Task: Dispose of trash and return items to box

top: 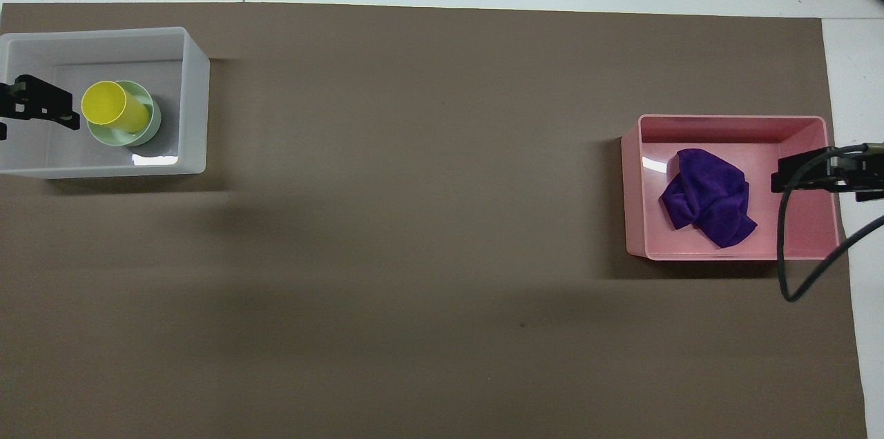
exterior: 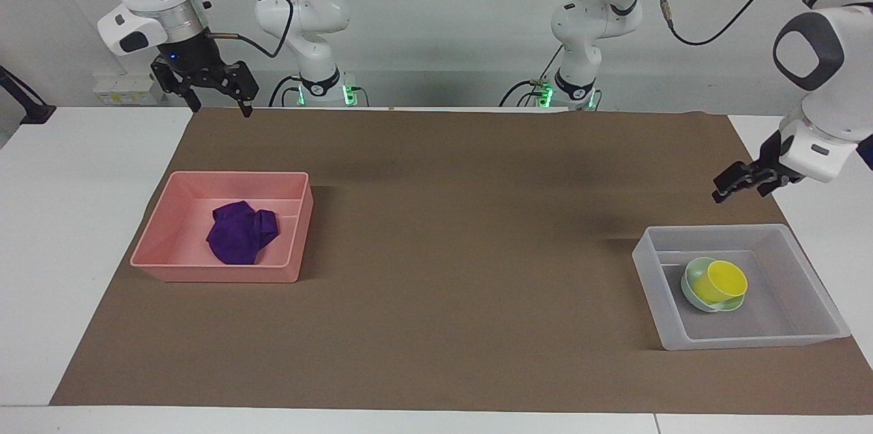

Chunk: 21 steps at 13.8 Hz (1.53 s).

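The yellow cup (exterior: 726, 280) stands in the mint-green bowl (exterior: 693, 289), leaning a little, inside the translucent whitish box (exterior: 757, 338) at the left arm's end of the table. My left gripper (exterior: 730, 187) is open and empty, raised over the box's edge nearer the robots; the overhead view shows it (top: 48, 109) beside the cup (top: 109, 104) and bowl (top: 150, 128). The purple cloth (exterior: 240, 233) lies crumpled in the pink tray (exterior: 218, 273). My right gripper (exterior: 217, 98) waits open, high over the pink tray.
A brown mat (exterior: 464, 229) covers most of the white table (exterior: 68, 215). In the overhead view the right arm's black cable (top: 787, 266) hangs over the pink tray's (top: 732, 123) corner, and the cloth (top: 710, 196) sits mid-tray.
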### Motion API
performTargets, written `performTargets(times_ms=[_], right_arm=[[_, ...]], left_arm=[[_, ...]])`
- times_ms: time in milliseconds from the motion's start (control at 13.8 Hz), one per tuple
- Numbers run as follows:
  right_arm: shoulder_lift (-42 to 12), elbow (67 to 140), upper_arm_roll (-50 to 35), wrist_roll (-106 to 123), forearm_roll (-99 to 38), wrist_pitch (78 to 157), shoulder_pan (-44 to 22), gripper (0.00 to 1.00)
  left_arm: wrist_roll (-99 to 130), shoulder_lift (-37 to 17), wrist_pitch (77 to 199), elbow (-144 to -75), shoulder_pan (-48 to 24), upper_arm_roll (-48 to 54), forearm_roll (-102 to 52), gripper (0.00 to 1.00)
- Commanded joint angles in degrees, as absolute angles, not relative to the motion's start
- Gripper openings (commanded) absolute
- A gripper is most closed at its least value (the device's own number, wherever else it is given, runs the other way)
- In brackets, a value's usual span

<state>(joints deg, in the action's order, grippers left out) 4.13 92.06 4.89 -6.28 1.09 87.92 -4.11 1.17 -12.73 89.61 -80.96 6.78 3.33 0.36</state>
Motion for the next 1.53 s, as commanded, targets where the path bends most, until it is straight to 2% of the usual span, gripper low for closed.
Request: performTargets(times_ms=[0, 218, 363, 508, 1017, 1453], right_arm=[[4.5, 92.9, 4.4, -5.4, 1.1, 89.0, -3.8, 1.0], [4.5, 92.9, 4.4, -5.4, 1.1, 89.0, -3.7, 1.0], [4.5, 92.9, 4.4, -5.3, 1.1, 89.0, -3.7, 1.0], [4.5, 93.0, 4.4, -5.2, 1.1, 89.0, -3.7, 1.0], [4.6, 93.0, 4.4, -5.0, 1.1, 89.0, -3.7, 1.0], [4.6, 93.0, 4.4, -4.9, 1.0, 89.1, -3.7, 1.0]], left_arm=[[4.5, -7.4, 82.1, -84.4, 4.6, 2.9, 1.6, 1.0], [4.7, -2.5, 86.8, -92.7, 2.3, 3.1, 1.5, 1.0], [5.1, 3.4, 96.5, -102.8, 2.2, 3.2, 0.4, 1.0], [5.0, 3.3, 96.9, -102.8, 2.1, 2.9, -2.5, 1.0], [3.9, 1.6, 89.2, -96.0, 2.1, 2.9, -1.5, 1.0], [4.1, 1.4, 88.0, -94.2, 2.0, 3.1, 0.0, 1.0]])
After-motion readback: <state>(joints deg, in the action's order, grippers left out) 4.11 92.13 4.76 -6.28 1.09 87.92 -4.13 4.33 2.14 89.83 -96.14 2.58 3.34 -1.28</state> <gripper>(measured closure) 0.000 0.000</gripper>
